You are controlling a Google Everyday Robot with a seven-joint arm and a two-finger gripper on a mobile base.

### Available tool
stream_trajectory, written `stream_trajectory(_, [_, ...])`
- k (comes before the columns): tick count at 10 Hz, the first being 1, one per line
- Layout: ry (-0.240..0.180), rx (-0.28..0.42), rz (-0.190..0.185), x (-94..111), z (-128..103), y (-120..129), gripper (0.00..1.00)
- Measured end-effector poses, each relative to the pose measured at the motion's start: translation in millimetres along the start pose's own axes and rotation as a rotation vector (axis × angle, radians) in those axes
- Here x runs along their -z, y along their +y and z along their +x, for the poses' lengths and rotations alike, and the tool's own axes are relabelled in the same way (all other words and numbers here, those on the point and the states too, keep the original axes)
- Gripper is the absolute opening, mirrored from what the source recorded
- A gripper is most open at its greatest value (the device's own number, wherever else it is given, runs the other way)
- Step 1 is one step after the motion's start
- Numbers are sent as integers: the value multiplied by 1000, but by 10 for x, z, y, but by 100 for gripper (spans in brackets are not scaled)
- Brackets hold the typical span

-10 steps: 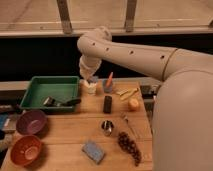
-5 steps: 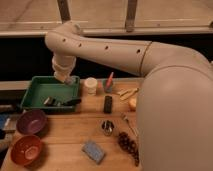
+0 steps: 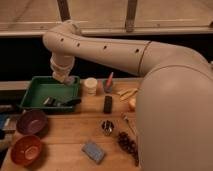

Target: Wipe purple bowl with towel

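Purple round bowl sits left on the wooden worktop; the end effector hovers over the green tray's far right corner, grip state impossible to tell.

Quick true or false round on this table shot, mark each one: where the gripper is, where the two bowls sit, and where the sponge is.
1. The gripper is above the back right part of the green tray. True.
2. The purple bowl sits inside the green tray. False: it stands on the wooden table, in front of the tray.
3. The blue sponge lies near the table's front edge. True.
4. The gripper is touching the purple bowl. False: it is up by the tray, well apart from the bowl.
5. The orange bowl stands behind the purple bowl. False: it is in front of it, nearer the camera.
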Motion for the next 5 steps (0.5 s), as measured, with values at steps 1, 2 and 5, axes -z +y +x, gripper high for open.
stream_trajectory(1, [3,1,-1,-9,7,-5,0])
stream_trajectory(2, [10,14,-10,-27,-5,14,0])
stream_trajectory(5, [19,126,-57,-181,-182,315,0])
